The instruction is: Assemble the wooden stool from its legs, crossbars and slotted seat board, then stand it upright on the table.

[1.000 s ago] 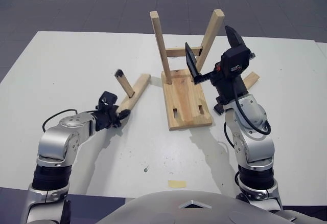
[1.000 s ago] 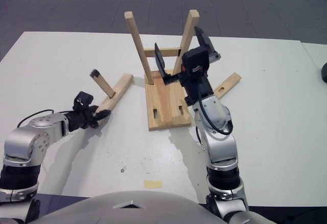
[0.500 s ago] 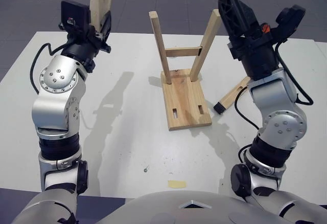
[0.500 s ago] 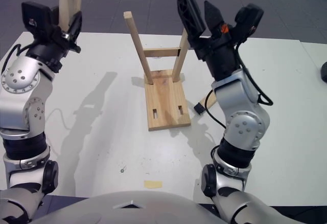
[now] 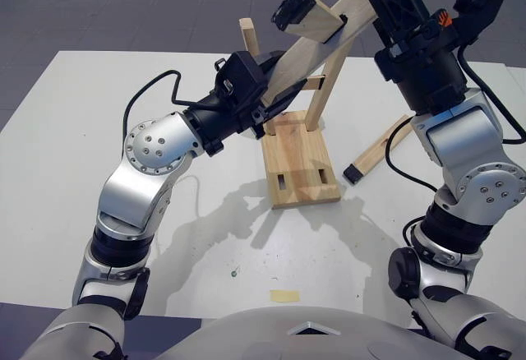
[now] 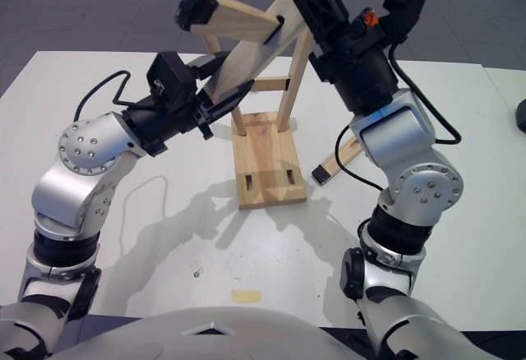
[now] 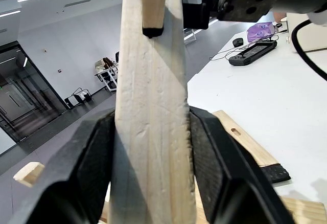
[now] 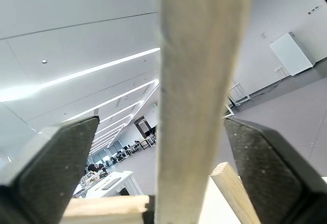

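1. Status. I have the left gripper (image 5: pixel 273 99) clamped firmly on the lower part of a stool leg (image 5: pixel 333 35), holding it in the air on a slant. The lower end points to 7 o'clock and the upper end to 1 o'clock. A short crossbar (image 5: pixel 316 19) with a dark cap sticks out of the leg toward 10 o'clock.

2. The right gripper (image 8: pixel 173 132) is raised at the leg's upper end. Its fingers are spread wide on either side of the wood, and a gap shows on at least one side, so it is not gripping.

3. The seat board (image 5: pixel 300 167) lies flat at the centre of the table (image 5: pixel 82 130). A pair of legs (image 5: pixel 329 89) stands at its 12 o'clock end, joined by a rail (image 5: pixel 311 83). Two slots (image 5: pixel 282 182) at its 6 o'clock end are unfilled. A loose leg (image 5: pixel 380 150) lies on the table at the board's 3 o'clock.

4. Step in hand, as I judge it: steady the raised leg with both arms, then seat it in a free slot.

5. Procedure.
- Close the right fingers squarely on the flat faces before the left grip is eased.
- Turn the leg upright well above the standing pair, because the lower end hangs just beside them and a knock could tip them.
- Carry it toward 6 o'clock and align the foot over the slot.
- Press straight down without twisting.

I cannot see the leg's lower tip, so I confirm its fit before pressing.
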### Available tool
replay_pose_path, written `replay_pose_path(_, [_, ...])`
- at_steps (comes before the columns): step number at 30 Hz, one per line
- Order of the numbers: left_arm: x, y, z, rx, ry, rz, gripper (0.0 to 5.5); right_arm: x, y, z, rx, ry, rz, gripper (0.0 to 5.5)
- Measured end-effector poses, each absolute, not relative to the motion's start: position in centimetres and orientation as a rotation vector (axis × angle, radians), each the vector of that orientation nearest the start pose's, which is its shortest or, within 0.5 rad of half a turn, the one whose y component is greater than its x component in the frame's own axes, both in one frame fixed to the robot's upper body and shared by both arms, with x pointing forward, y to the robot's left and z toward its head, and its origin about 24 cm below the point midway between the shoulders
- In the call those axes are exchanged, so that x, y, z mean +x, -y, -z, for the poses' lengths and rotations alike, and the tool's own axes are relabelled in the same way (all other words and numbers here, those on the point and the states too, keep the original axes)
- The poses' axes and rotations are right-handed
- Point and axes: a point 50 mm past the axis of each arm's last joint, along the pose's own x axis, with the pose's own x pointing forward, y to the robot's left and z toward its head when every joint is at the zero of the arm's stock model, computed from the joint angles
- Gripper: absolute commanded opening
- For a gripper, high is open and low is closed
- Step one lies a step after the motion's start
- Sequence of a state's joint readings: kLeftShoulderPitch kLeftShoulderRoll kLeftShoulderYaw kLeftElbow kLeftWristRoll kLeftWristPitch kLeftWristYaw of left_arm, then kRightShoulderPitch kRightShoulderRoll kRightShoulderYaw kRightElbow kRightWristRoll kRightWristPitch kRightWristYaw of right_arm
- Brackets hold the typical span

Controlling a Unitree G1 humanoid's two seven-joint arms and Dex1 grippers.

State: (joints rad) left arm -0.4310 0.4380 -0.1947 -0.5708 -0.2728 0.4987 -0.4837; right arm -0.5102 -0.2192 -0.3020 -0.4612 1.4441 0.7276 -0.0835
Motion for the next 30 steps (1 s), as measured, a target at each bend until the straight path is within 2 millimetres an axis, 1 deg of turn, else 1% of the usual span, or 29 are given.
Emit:
replay_pose_path(1, [25.1, -9.5, -20.8, 0.361, 0.330, 0.883, 2.04, 25.8, 14.2, -24.9, 0.831, 0.242, -0.804, 3.68])
replay_pose_path(10, [24.9, -9.3, -20.7, 0.377, 0.334, 0.906, 2.04, 25.5, 15.2, -24.2, 0.854, 0.210, -0.790, 2.38])
replay_pose_path(15, [25.0, -9.3, -20.6, 0.379, 0.335, 0.909, 2.04, 25.2, 15.6, -24.4, 0.878, 0.209, -0.811, 1.67])
replay_pose_path(16, [24.9, -9.3, -20.6, 0.378, 0.335, 0.913, 2.04, 25.1, 15.6, -24.4, 0.885, 0.206, -0.814, 1.44])
replay_pose_path(19, [24.9, -9.2, -20.6, 0.378, 0.334, 0.920, 2.04, 25.1, 15.8, -24.2, 0.895, 0.198, -0.802, 0.99])
replay_pose_path(23, [24.9, -9.2, -20.5, 0.378, 0.330, 0.928, 2.04, 25.0, 15.8, -24.0, 0.897, 0.194, -0.797, 1.00])
replay_pose_path(24, [24.9, -9.2, -20.5, 0.378, 0.328, 0.927, 2.34, 25.0, 15.8, -24.0, 0.898, 0.192, -0.797, 1.00])
replay_pose_path(28, [24.8, -9.3, -20.4, 0.371, 0.313, 0.934, 2.90, 25.0, 15.5, -23.7, 0.895, 0.177, -0.798, 1.00])
replay_pose_path(30, [24.9, -9.7, -20.5, 0.345, 0.301, 0.932, 3.17, 25.1, 15.9, -23.6, 0.886, 0.190, -0.758, 1.00])
